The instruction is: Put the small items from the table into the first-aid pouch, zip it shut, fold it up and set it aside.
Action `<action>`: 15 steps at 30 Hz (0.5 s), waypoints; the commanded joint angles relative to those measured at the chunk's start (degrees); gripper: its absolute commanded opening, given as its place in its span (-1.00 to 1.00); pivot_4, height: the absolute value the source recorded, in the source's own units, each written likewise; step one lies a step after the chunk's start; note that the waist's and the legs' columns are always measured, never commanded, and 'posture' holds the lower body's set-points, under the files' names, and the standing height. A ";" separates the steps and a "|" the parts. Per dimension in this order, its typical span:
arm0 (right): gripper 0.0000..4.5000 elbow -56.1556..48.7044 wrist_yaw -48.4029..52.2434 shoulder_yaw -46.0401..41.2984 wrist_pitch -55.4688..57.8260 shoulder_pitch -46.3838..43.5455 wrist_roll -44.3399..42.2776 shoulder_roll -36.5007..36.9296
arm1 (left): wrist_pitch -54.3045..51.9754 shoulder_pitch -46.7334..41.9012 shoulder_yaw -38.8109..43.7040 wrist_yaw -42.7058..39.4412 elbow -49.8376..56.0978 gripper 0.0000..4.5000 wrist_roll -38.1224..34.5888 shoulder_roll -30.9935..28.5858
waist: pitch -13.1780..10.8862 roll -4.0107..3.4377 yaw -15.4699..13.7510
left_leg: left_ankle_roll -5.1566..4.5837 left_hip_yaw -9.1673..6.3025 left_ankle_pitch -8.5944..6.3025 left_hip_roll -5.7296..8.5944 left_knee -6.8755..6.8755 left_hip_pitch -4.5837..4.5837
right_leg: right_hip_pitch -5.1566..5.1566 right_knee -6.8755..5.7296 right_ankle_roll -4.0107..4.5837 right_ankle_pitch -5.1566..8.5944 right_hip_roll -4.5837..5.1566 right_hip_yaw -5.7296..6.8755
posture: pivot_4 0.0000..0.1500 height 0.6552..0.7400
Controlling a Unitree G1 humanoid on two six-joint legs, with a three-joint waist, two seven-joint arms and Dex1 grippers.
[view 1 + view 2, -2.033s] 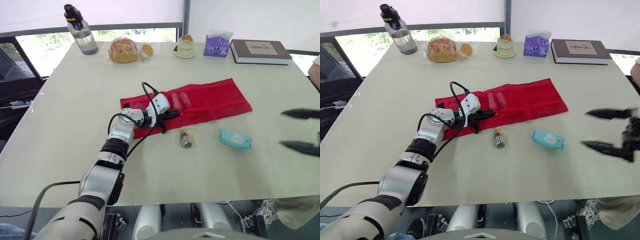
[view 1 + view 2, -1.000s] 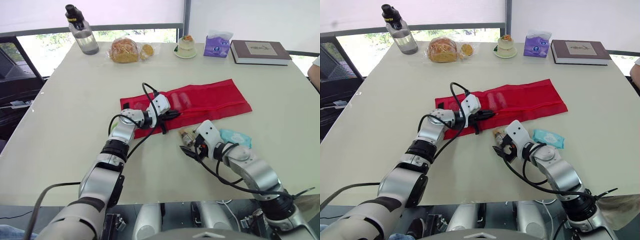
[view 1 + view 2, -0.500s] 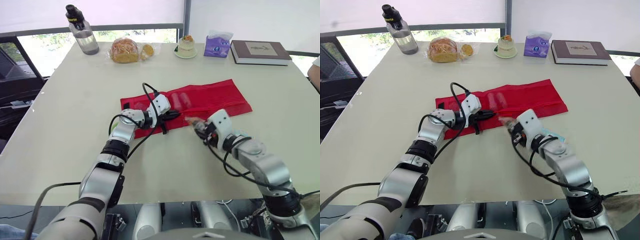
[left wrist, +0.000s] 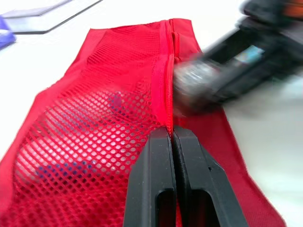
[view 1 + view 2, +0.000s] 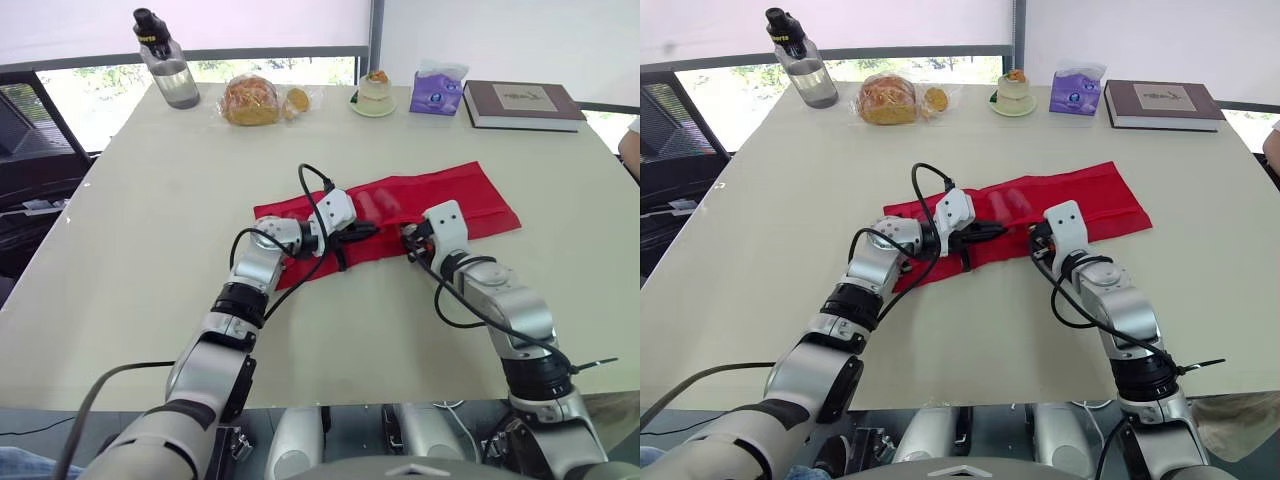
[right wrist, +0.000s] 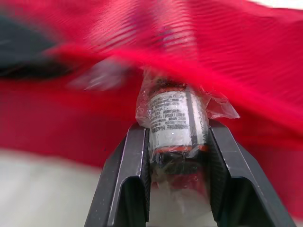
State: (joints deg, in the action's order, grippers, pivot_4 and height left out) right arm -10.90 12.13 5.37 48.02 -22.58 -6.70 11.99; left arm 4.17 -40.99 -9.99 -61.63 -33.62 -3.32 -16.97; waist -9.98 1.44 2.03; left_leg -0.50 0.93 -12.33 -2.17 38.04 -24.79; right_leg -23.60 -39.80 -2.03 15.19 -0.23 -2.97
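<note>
The red mesh pouch (image 5: 440,197) lies flat across the middle of the table (image 5: 140,240), with several small items showing through the mesh. My left gripper (image 5: 370,231) is shut on the pouch's zipper edge (image 4: 166,94), fingers pressed together in the left wrist view (image 4: 173,135). My right gripper (image 5: 411,237) is just to its right at the pouch's front edge, shut on a small bottle (image 6: 173,113) with a white label, wrapped in clear plastic. The bottle's top end is up against the red fabric.
Along the table's far edge stand a water bottle (image 5: 166,62), a bagged bread (image 5: 250,101), a small cake (image 5: 374,92), a purple tissue pack (image 5: 437,88) and a book (image 5: 520,103). A person's arm (image 5: 631,146) shows at the right edge.
My right gripper closed on the small wrapped bottle on the table, lifted it and carried it up to the pouch's front edge beside the left gripper. The left gripper kept its hold.
</note>
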 commanded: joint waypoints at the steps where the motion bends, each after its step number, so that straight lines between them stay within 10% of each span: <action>1: -0.58 0.24 -0.99 -0.83 -2.65 -1.89 0.64 -0.78 | -0.50 0.01 -0.56 -1.25 3.76 -1.00 -1.15 0.06 | 0.00 0.00 0.06 | 0.00 -0.01 0.00 0.00 -0.02 0.00 | -0.01 0.00 0.00 0.00 0.00 0.00 | 1.00 1.00; 12: -0.58 9.74 -1.75 1.24 -8.02 -8.01 2.15 -5.88 | -1.19 0.19 -0.90 -1.79 4.81 -1.00 -1.36 0.54 | 0.00 -0.01 0.27 | 0.00 0.00 0.00 -0.02 -0.04 0.02 | -0.01 0.00 0.00 0.00 -0.02 0.00 | 1.00 1.00; 15: 0.03 8.75 0.38 2.04 -8.05 -7.43 1.01 -6.14 | -1.16 0.26 -0.80 -1.73 4.71 -1.00 -1.39 0.43 | 0.00 -0.01 0.27 | 0.00 0.01 0.00 -0.01 -0.07 0.01 | -0.01 0.03 0.00 0.00 0.01 -0.01 | 1.00 1.00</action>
State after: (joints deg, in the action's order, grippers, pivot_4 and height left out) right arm 0.49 11.17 6.99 41.56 -29.45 -4.94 6.18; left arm 2.66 -40.44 -10.75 -62.81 -30.71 -3.59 -16.61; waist -9.98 1.44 2.31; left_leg -0.50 0.94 -12.34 -2.18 37.97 -24.78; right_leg -23.61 -39.77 -2.02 15.19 -0.22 -2.98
